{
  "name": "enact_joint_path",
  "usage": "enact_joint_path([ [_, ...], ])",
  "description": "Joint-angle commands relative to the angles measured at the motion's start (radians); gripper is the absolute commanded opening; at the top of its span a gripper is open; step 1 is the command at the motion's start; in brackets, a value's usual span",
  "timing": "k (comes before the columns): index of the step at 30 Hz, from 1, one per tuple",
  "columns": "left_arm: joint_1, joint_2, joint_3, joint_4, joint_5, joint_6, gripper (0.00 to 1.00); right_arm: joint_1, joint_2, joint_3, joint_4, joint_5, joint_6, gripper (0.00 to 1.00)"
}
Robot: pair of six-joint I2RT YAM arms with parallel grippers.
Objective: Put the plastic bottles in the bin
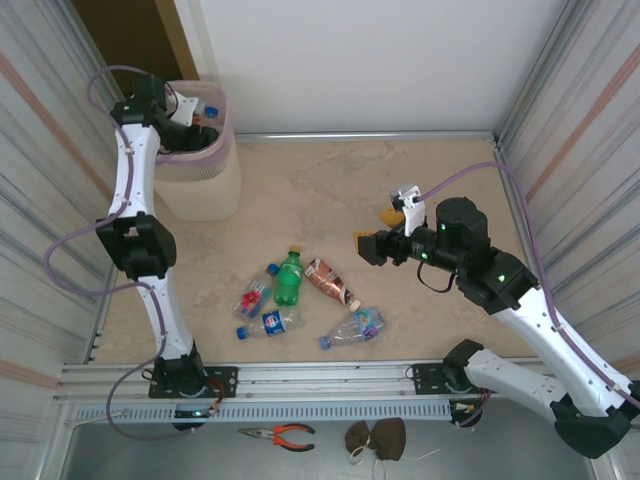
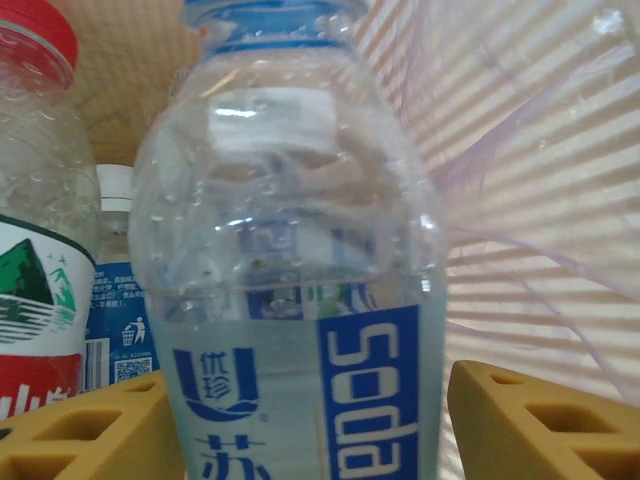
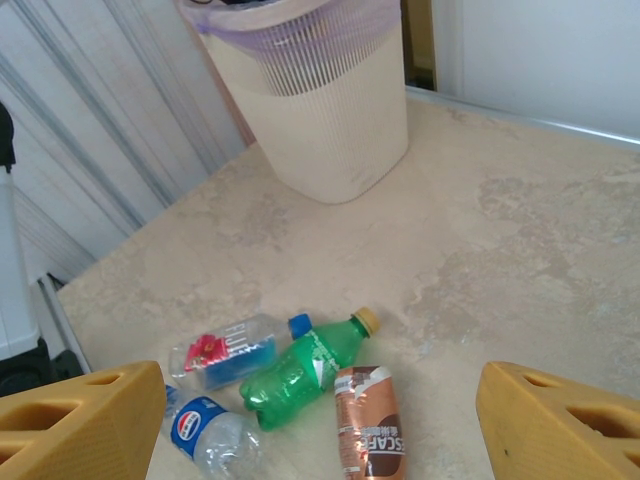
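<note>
Bin: cream, ribbed, upright at far-left corner of tabletop, clear liner over rim. Inside: part-filled blue-capped soda bottle, red-capped bottle, white-capped bottle. Lying clustered near tabletop front: green bottle, brown bottle, red-labelled bottle, blue-labelled bottle, crumpled clear bottle

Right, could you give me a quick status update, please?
Left gripper in cream plastic bin, straddling clear blue-label soda bottle, grip unclear. Right gripper open, empty. Five plastic bottles on table. Nothing obstructing.
</note>
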Motion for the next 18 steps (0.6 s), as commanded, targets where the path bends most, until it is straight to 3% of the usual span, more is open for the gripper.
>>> enact_joint_path([
  [1, -0.009, -0.098, 0.037, -0.016, 0.013, -0.006, 0.7, 0.002, 0.014, 0.044, 0.007, 0.008, -0.008, 0.8],
  [8, -0.01, -0.154, 0.034, 0.005, 0.019, -0.023, 0.74, 0.012, 0.045, 0.066, -0.003, 0.026, -0.008, 0.79],
  [18, -0.009, -0.283, -0.062, 0.062, 0.092, -0.058, 0.7, 0.017, 0.116, 0.057, -0.029, 0.039, -0.046, 0.79],
])
